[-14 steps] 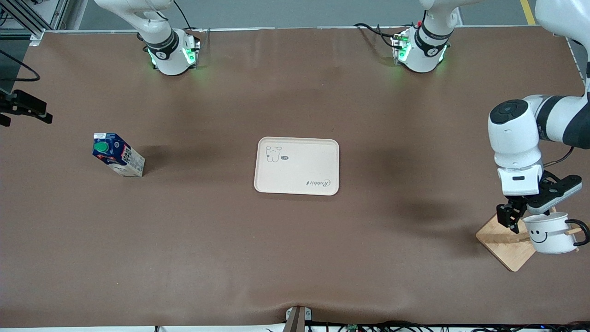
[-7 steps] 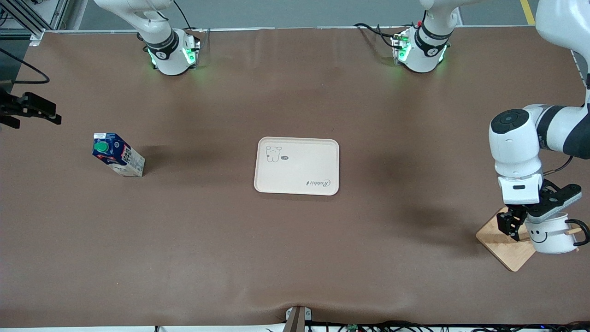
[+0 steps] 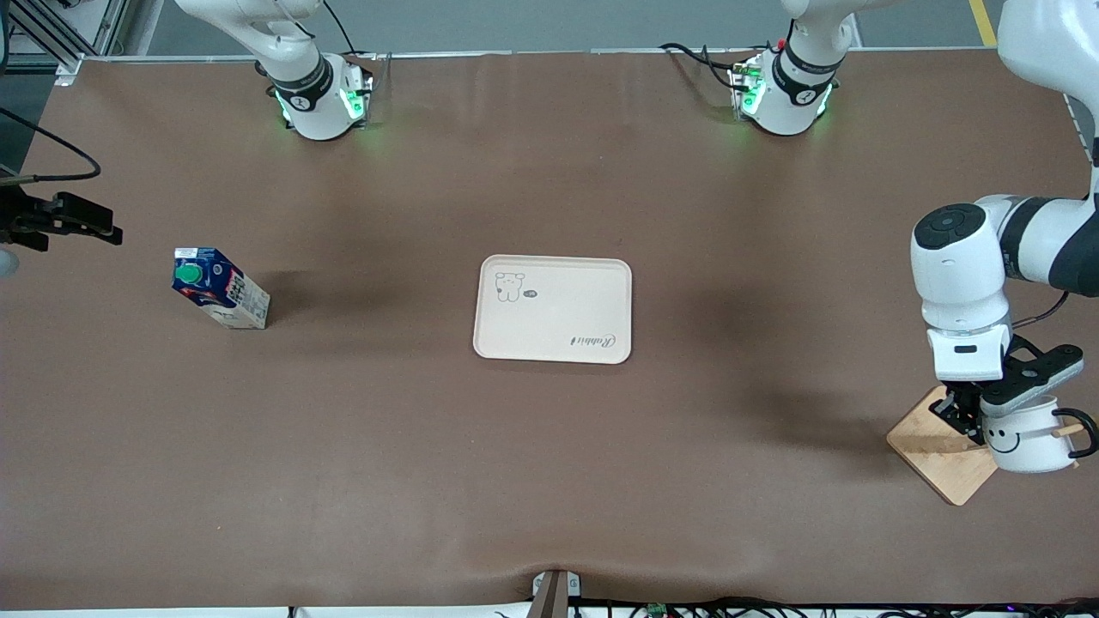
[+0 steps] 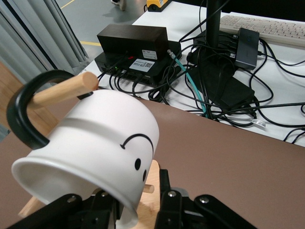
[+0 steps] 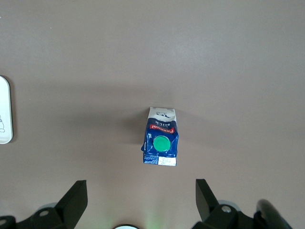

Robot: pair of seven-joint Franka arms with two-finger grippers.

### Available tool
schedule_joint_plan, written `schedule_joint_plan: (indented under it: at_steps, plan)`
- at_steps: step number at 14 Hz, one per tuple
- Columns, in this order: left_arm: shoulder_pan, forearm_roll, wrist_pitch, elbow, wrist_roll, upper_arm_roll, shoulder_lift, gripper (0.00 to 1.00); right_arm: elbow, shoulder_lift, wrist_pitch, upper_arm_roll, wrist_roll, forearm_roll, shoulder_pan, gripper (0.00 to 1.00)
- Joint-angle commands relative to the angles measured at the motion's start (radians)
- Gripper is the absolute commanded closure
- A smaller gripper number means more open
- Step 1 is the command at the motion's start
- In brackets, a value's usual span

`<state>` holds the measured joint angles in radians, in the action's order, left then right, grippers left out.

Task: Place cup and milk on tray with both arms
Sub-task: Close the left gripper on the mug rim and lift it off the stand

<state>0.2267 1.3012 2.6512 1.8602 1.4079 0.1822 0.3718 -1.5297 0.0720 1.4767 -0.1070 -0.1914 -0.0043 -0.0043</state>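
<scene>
The cup [image 3: 1026, 436], white with a black smiley face, hangs tilted by its black handle on a wooden peg [image 4: 64, 90] at the left arm's end of the table. My left gripper [image 3: 974, 421] straddles the cup's [image 4: 95, 152] wall at the rim, one finger inside and one outside. A small gap still shows at the outer finger [image 4: 167, 195]. The milk [image 3: 220, 287] stands upright toward the right arm's end. My right gripper [image 3: 86, 225] hovers open over the table beside it. The right wrist view shows the green-capped milk [image 5: 160, 142] ahead of the right gripper [image 5: 140, 200]. The tray [image 3: 553, 309] lies mid-table with nothing on it.
The square wooden rack base [image 3: 940, 446] lies under the cup, close to the table's edge. Off that edge the left wrist view shows a black box [image 4: 133, 45] and tangled cables [image 4: 209, 90]. The tray's rim [image 5: 4, 112] shows at the edge of the right wrist view.
The left gripper sank a little onto the cup's rim and its jaws narrowed around the wall. The right gripper drifted over the table toward the milk.
</scene>
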Motion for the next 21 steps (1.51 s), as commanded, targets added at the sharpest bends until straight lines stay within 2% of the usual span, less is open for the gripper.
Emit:
schedule_joint_plan:
  at_steps: [1,6,11,15,18,19,21]
  plan:
    - [-0.007,0.027,0.018,-0.013,0.002,-0.001,0.007,1.00,0.016,-0.001,-0.015,0.001,-0.010,-0.006,-0.006,0.00]
    - [-0.018,0.027,0.016,-0.015,-0.013,0.011,0.007,1.00,0.016,-0.003,-0.015,0.001,-0.010,-0.005,-0.005,0.00]
    - [-0.035,0.024,0.007,-0.009,-0.240,0.013,-0.022,1.00,0.016,-0.003,-0.015,0.001,-0.008,-0.002,-0.005,0.00]
    - [-0.033,0.020,-0.020,0.000,-0.311,0.037,-0.068,1.00,0.016,-0.003,-0.015,0.001,-0.010,-0.003,-0.006,0.00]
    - [-0.032,0.010,-0.095,0.002,-0.337,0.094,-0.096,1.00,0.016,-0.003,-0.015,0.001,-0.010,-0.003,-0.008,0.00]
    - [-0.032,-0.005,-0.144,-0.001,-0.360,0.121,-0.097,1.00,0.016,-0.001,-0.015,0.001,-0.010,-0.003,-0.008,0.00]
    - [-0.032,-0.148,-0.197,-0.015,-0.385,0.164,-0.097,1.00,0.016,0.000,-0.013,0.001,-0.010,-0.003,-0.008,0.00]
